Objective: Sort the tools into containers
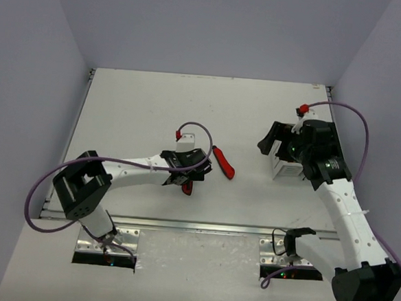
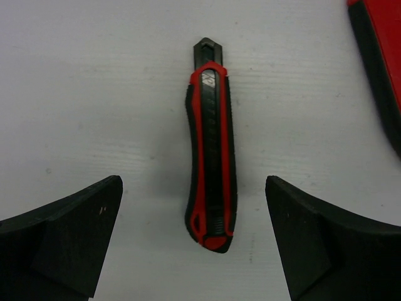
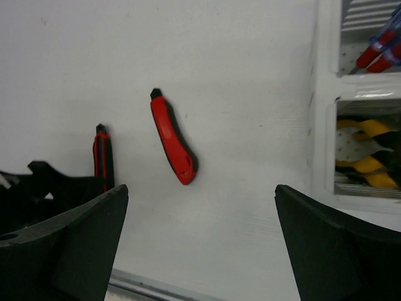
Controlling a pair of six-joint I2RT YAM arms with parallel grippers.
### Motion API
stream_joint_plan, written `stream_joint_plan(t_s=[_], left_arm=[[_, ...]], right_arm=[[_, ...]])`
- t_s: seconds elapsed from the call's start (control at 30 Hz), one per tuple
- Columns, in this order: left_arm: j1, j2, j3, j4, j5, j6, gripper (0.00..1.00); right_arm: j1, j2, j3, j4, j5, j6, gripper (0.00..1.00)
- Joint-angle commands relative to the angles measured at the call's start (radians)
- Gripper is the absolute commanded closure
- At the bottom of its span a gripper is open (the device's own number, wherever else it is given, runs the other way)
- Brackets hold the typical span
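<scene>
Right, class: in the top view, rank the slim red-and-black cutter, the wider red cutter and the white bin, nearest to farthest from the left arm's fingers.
1. Slim red-and-black cutter, between the fingers.
2. Wider red cutter, just right.
3. White bin, far right.

Two utility cutters: one slim black-and-red plastic cutter [image 2: 211,157] and one broader red plastic cutter [image 3: 173,140]. One white slatted plastic bin [image 3: 322,125], two compartments visible, holding at least two blue-and-red-handled screwdrivers [image 3: 381,42] and yellow-and-black pliers [image 3: 366,164], whose number is unclear.
</scene>
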Motion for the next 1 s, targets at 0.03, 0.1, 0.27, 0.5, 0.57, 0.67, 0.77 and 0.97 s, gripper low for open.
stream_joint_plan(t_s=[0.03, 0.1, 0.27, 0.5, 0.57, 0.67, 0.77, 0.97], left_arm=[[0.012, 0.149, 0.097, 0.063, 0.066, -0.026, 0.14], [0.012, 0.177, 0.089, 0.059, 0.068, -0.051, 0.19], [0.012, 0.211, 0.048, 0.074, 0.071, -0.078, 0.35], [0.011, 0.221, 0.013, 0.135, 0.103, -0.068, 0.77], [0.011, 0.196, -0.027, 0.180, 0.104, -0.064, 0.94], [0.007, 0.108, -0.090, 0.263, 0.116, -0.031, 1.00], [-0.038, 0.001, -0.178, 0.423, 0.124, 0.039, 1.00], [-0.231, -0.234, -0.321, 0.711, 0.043, 0.169, 1.00]], right_arm=[[0.029, -0.039, -0.073, -0.016, -0.161, -0.022, 0.01], [0.031, -0.061, -0.076, -0.026, -0.178, -0.027, 0.01], [0.033, -0.120, -0.080, -0.044, -0.211, -0.035, 0.01], [0.033, -0.167, -0.115, 0.013, -0.403, 0.010, 0.01], [0.034, -0.181, -0.151, 0.060, -0.459, 0.050, 0.01], [0.036, -0.178, -0.220, 0.177, -0.584, 0.102, 0.01], [0.069, -0.156, -0.259, 0.273, -0.661, 0.181, 0.01], [0.272, -0.080, -0.312, 0.390, -0.475, 0.282, 0.01]])
